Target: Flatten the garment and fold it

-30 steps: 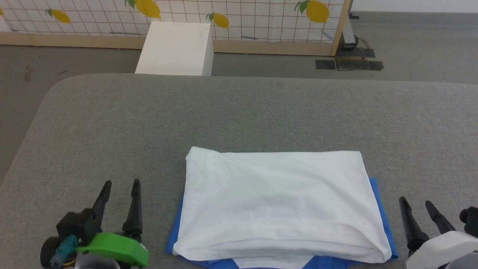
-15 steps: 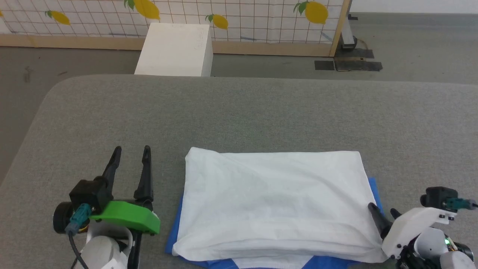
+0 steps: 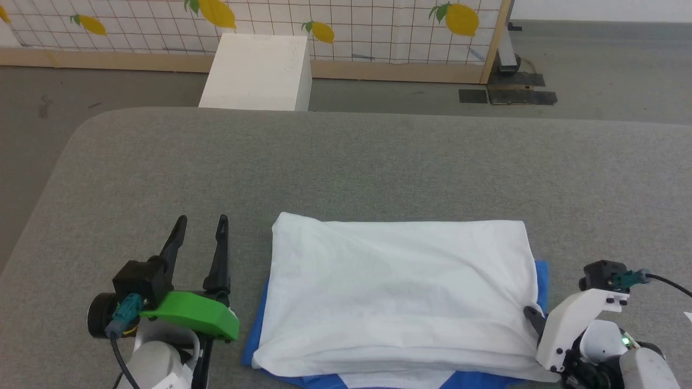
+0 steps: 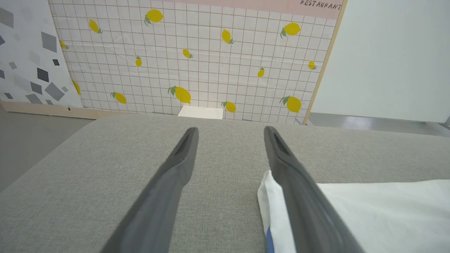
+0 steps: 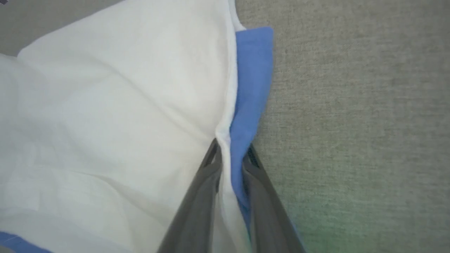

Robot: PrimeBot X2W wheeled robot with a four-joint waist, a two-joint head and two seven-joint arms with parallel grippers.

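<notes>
The right gripper (image 5: 232, 146) has its two dark fingers nearly together, pinching the right-hand edge of the garment (image 3: 400, 292). In the right wrist view one finger lies on the white side and the other on the blue side, with a thin ridge of white and blue cloth squeezed up between them. The fabric puckers slightly where the tips meet it.

The left gripper (image 3: 201, 219) has its fingers spread wide, with nothing between them but the bare grey table (image 3: 346, 162). It sits just beside the garment's left edge without touching it. In the left wrist view its right-hand finger crosses in front of the garment's far left corner.

The garment lies on the near part of the table, between the two grippers. It is folded into a broad rectangle with a white layer on top. Bright blue cloth shows as narrow strips along the left, right and near edges. The white surface is mostly smooth, with shallow creases and a soft rolled fold along the near side.

Beyond the table stand a white box (image 3: 257, 70) and a lemon-patterned panel (image 3: 378, 27).
</notes>
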